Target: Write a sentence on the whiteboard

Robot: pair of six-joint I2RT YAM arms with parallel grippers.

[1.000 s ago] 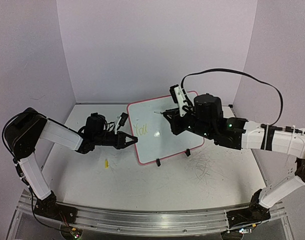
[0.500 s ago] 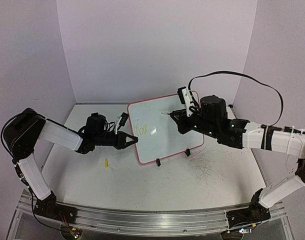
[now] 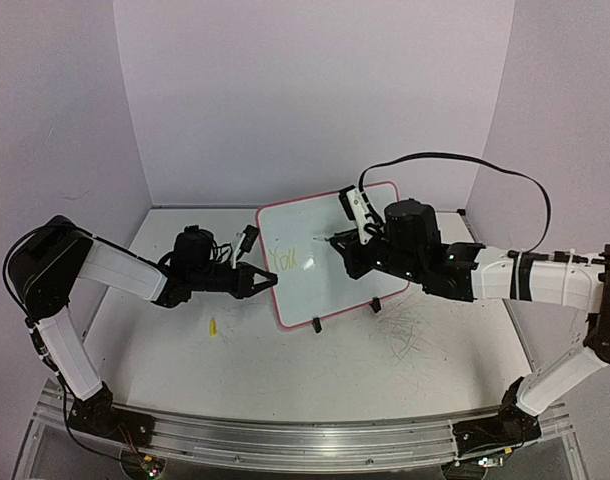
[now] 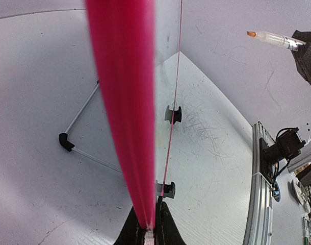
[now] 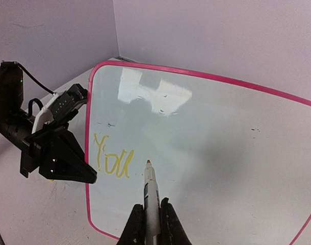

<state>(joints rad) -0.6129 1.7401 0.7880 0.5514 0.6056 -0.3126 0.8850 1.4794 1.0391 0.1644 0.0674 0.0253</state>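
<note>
White table (image 3: 285, 370), lilac walls | whiteboard (image 5: 222, 132) propped mid-table, left gripper (image 3: 263, 281) clenched on its left rim | right gripper (image 5: 148, 217) clamping marker (image 5: 151, 186), tip just right of sentence (image 5: 112, 162) start "You", probably hovering off the surface | blank board for next letters lies rightward

One whiteboard (image 3: 320, 290), pink-rimmed, propped on table (image 3: 285, 375); yellow writing (image 3: 282, 260) "You" at left. left gripper (image 3: 270, 282) pinching its left edge. right gripper (image 3: 347, 245) holding marker (image 3: 334, 239), tip near board's middle. Table also bears yellow scrap (image 3: 213, 326), grey scribbles (image 3: 410, 335).
</note>
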